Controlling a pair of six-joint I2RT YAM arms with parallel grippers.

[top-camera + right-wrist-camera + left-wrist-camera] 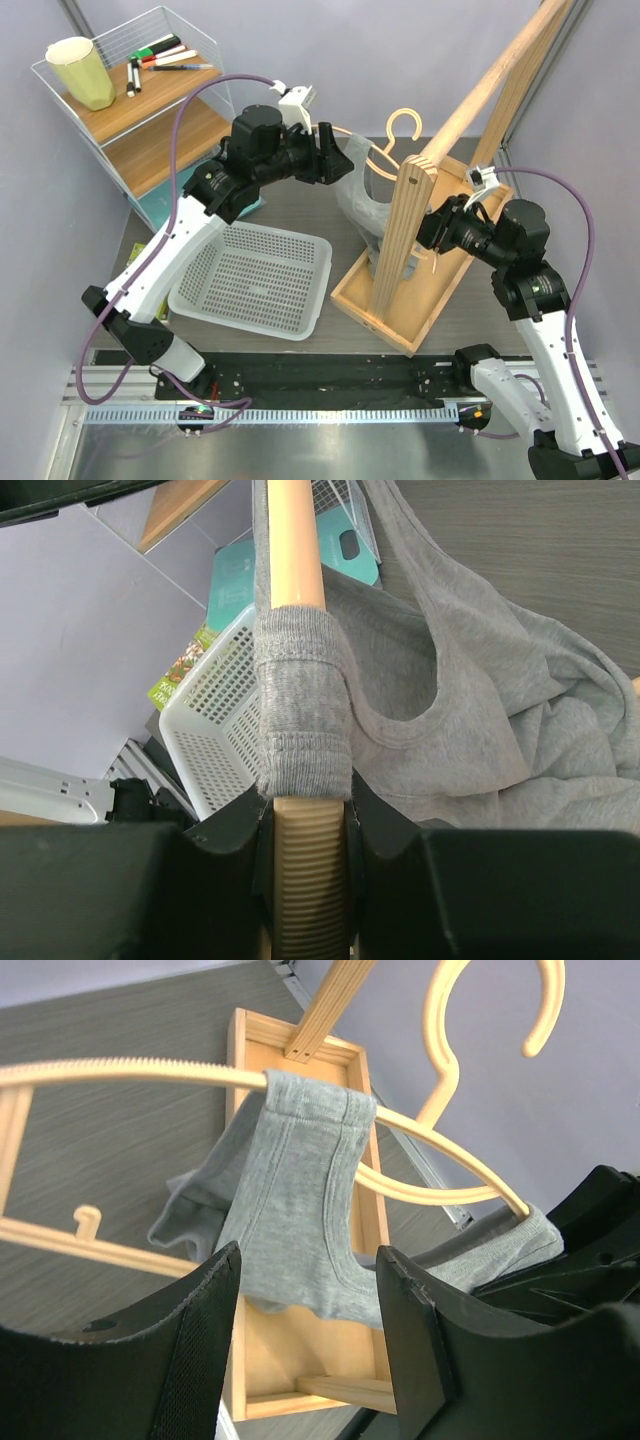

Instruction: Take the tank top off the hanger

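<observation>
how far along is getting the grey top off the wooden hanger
Nothing done yet: the grey knit tank top hangs by its straps on the thin pale-wood hanger. In hand: right gripper clamps the hanger arm, left gripper open at a strap. Remaining: slipping both straps off.

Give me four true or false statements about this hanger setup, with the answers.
1. The right tool is clamped on the hanger. True.
2. The tank top lies in the white basket. False: it hangs from the hanger, with a strap around its arm.
3. The left tool is open. True.
4. The yellow cup stands on the table. False: it stands on the shelf.
</observation>
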